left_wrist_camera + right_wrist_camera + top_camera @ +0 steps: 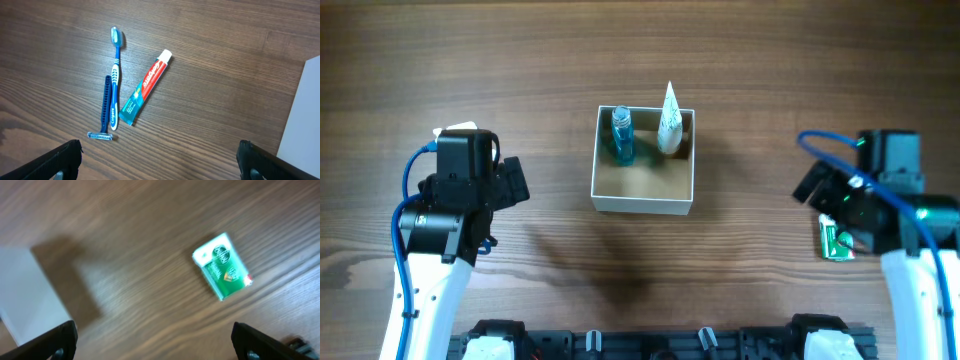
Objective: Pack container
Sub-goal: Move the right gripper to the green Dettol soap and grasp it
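left claw [160, 165] hanging released above a blue toothbrush [115, 75], blue razor [105, 107] and red-white toothpaste tube [146, 86], right claw [157, 342] gaping empty above a green packet [222, 266], white square cardboard container [642, 204] sitting between the two claws, holding a blue bottle [622, 135]

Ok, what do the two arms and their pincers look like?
The left arm and right arm each have a white lower tube, boxy black wrist parts and a looping blue cable. Small green lights glow on the right one. The left pincer and right pincer have black fingers.

Bottle [622, 136], tube [669, 122] along container's [642, 206] far wall
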`<state>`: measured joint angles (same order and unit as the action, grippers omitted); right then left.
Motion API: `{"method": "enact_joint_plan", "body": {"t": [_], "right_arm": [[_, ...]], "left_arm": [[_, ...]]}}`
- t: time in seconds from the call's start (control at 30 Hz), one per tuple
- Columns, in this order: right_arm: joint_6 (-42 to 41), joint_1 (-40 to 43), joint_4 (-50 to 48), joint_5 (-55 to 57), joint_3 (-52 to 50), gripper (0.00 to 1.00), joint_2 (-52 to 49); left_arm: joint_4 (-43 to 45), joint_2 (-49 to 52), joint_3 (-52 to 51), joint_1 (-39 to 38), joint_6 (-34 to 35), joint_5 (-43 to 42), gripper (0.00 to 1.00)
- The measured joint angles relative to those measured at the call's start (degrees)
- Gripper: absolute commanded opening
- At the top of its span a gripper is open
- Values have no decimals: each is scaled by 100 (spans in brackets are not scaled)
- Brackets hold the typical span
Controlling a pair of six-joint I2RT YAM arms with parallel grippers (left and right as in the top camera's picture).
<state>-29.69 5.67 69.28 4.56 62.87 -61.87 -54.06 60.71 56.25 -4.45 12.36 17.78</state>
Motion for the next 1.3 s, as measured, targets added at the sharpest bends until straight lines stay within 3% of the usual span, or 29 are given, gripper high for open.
{"method": "enact_joint_plan", "body": {"t": [0.17,0.43,0.93,1.2,1.3], "right_arm": [[1257,1307,-354,0,-2,100,-997],[1937,1613,-396,0,-28,100,-2723],[2479,1615,-1858,-136,-1294,99,-2852],[2712,1631,-2420,-273,-1668,95,-3086],[2745,1635,-2446,-345,-1668,89,-3093]], "left_arm": [[2,0,0,0,0,0,100],[2,0,0,0,0,0,100],[4,0,0,0,0,0,100],[0,0,0,0,0,0,100],[-4,0,0,0,0,0,100]]}}
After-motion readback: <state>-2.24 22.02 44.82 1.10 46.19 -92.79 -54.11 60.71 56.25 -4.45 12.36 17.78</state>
